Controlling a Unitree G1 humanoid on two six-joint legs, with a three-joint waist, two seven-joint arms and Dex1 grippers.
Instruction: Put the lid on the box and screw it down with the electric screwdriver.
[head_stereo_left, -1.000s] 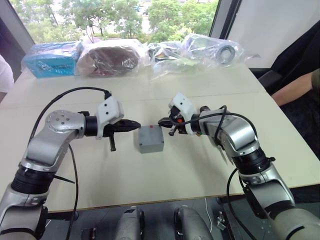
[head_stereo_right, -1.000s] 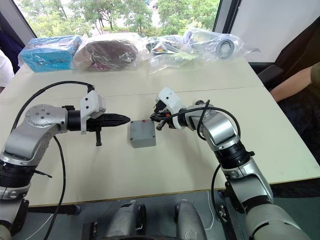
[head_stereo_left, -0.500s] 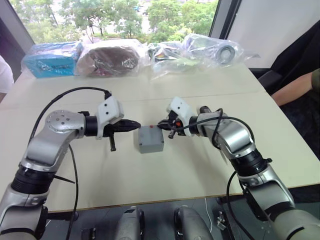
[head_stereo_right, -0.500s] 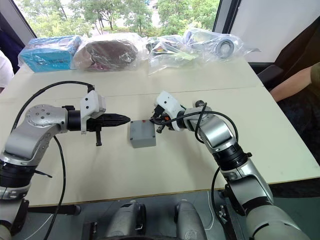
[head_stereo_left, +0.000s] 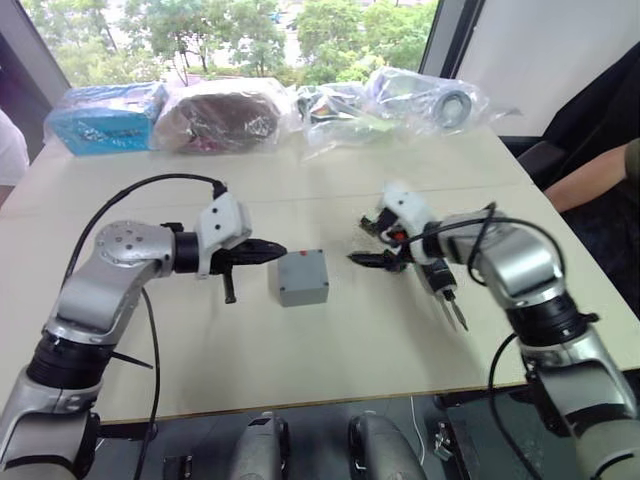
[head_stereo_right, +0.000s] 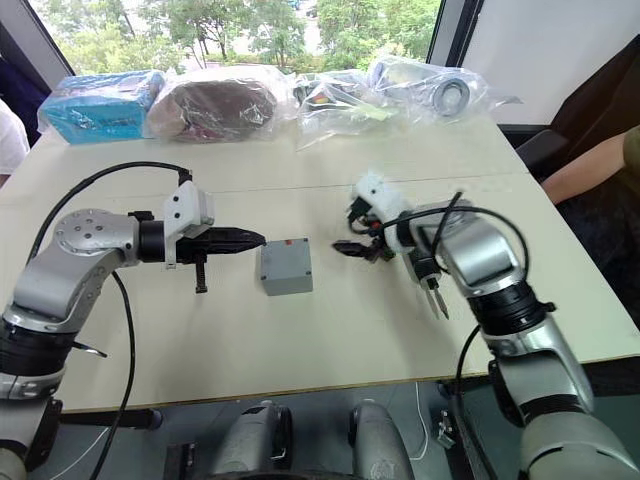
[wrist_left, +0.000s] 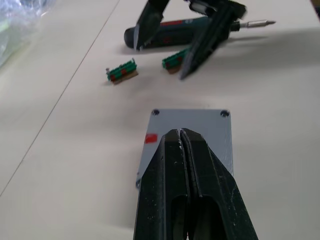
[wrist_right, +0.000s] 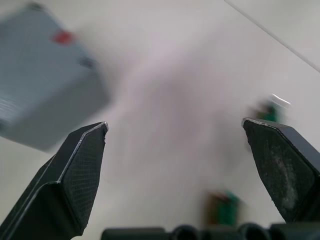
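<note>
The grey box (head_stereo_left: 303, 291) stands mid-table with the lid (wrist_left: 192, 135) seated on top, a red mark near one corner. My left gripper (head_stereo_left: 278, 247) is shut, empty, with its tips at the lid's left edge; I cannot tell whether they touch it. Right of the box, my right gripper (head_stereo_left: 365, 243) stands wide open, empty and apart from it. Beyond that gripper, the black electric screwdriver (head_stereo_left: 447, 288) with its reddish accent lies on the table, its bit pointing toward the near edge.
Two small green-and-brown blocks (wrist_left: 121, 71) (wrist_left: 175, 59) lie between the box and the screwdriver. Plastic bags (head_stereo_left: 220, 115) and a blue package (head_stereo_left: 105, 115) line the table's far edge. A person's arm (head_stereo_left: 600, 175) rests at the right.
My right gripper has opened and drawn back to the right from the box. The screwdriver still lies on the table. The left arm has not moved.
</note>
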